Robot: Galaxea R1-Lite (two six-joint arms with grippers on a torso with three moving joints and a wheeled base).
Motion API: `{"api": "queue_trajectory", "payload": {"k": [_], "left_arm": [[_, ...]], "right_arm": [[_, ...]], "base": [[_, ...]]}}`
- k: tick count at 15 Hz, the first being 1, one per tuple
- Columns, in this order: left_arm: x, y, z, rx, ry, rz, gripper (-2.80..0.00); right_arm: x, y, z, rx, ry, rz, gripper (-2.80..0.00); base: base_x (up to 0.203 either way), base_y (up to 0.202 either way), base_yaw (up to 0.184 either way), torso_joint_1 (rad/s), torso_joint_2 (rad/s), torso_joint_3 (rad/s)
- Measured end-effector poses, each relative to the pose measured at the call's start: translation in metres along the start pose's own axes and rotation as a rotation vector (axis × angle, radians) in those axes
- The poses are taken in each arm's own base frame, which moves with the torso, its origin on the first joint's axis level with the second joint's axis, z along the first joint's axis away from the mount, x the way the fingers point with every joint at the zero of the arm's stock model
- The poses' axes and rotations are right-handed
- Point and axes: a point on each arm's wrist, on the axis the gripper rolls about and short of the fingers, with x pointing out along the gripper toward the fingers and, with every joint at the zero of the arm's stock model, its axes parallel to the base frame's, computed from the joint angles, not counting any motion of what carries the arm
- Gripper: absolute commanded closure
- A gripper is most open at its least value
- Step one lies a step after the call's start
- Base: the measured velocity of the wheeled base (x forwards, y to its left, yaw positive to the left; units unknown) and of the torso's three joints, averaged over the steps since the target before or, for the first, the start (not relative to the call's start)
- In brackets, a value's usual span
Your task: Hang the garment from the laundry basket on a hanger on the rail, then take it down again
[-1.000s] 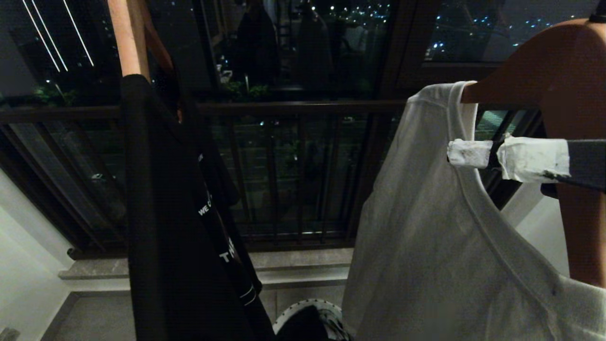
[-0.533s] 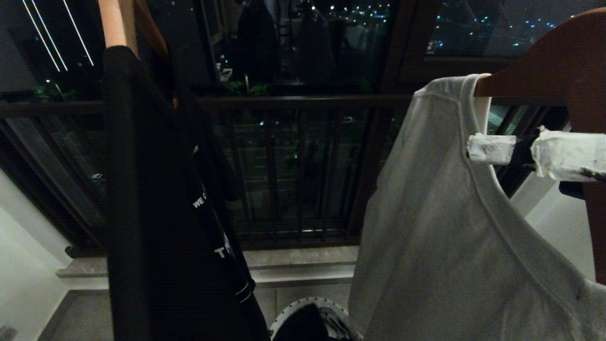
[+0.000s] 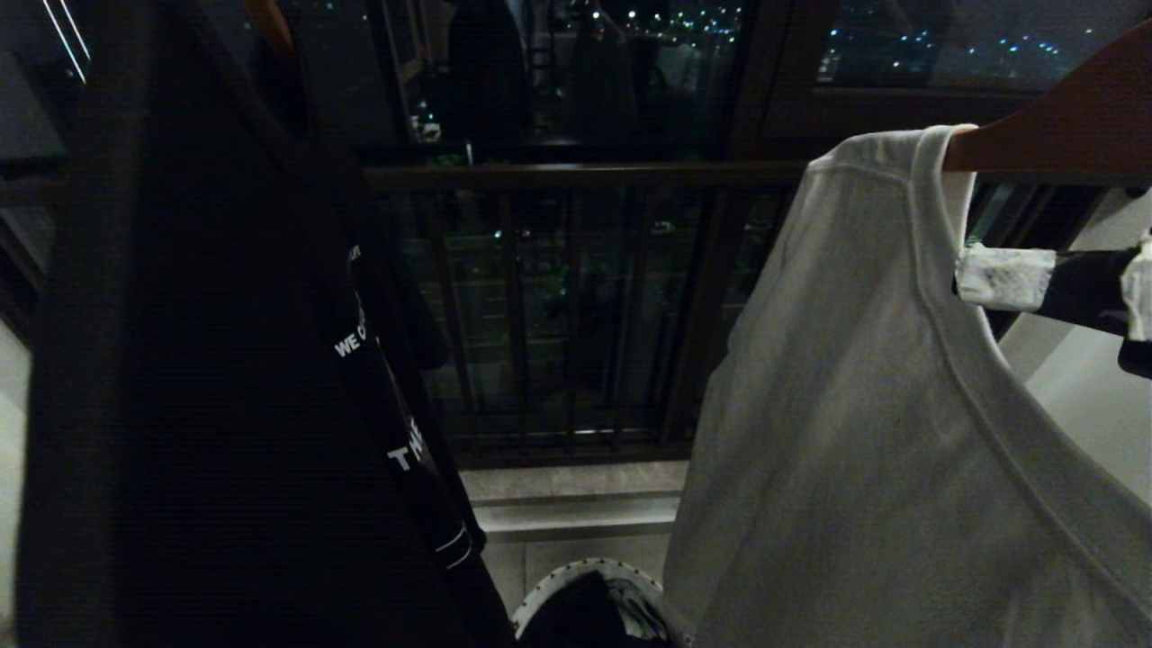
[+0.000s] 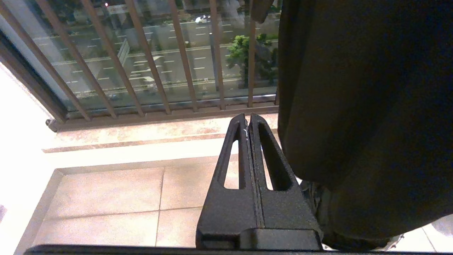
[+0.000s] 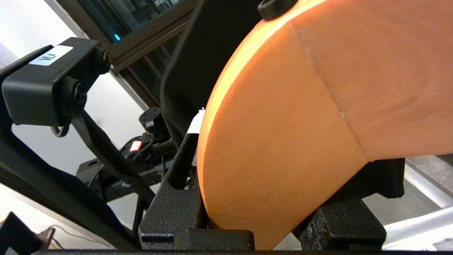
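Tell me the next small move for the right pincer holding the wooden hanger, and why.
Probably keep lowering toward the laundry basket: the right pincer grips the wooden hanger, the white garment hangs on it, and the basket sits well below.

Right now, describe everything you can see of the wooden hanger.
The hanger is thick, smooth, orange-brown wood, broad and rounded, with a faint joint line across its face and a dark knob at its top edge. The right gripper clamps its lower part between black fingers. In the head view one arm of it slopes down into the shoulder of the white garment, which hangs from it. Its hook is out of view.
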Motion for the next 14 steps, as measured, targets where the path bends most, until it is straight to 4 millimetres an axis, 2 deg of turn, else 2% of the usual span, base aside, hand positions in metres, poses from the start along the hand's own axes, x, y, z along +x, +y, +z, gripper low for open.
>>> {"api": "queue_trajectory", "payload": {"k": [14], "left_arm": [[0.0000, 0.0000, 0.0000, 0.000, 0.000, 0.000, 0.00]], "right_arm": [[-0.0041, 0.0047, 0.0016, -0.045, -0.029, 0.012, 0.00]], "base": [[0.000, 0.000, 0.000, -0.143, 0.35, 0.201]]}}
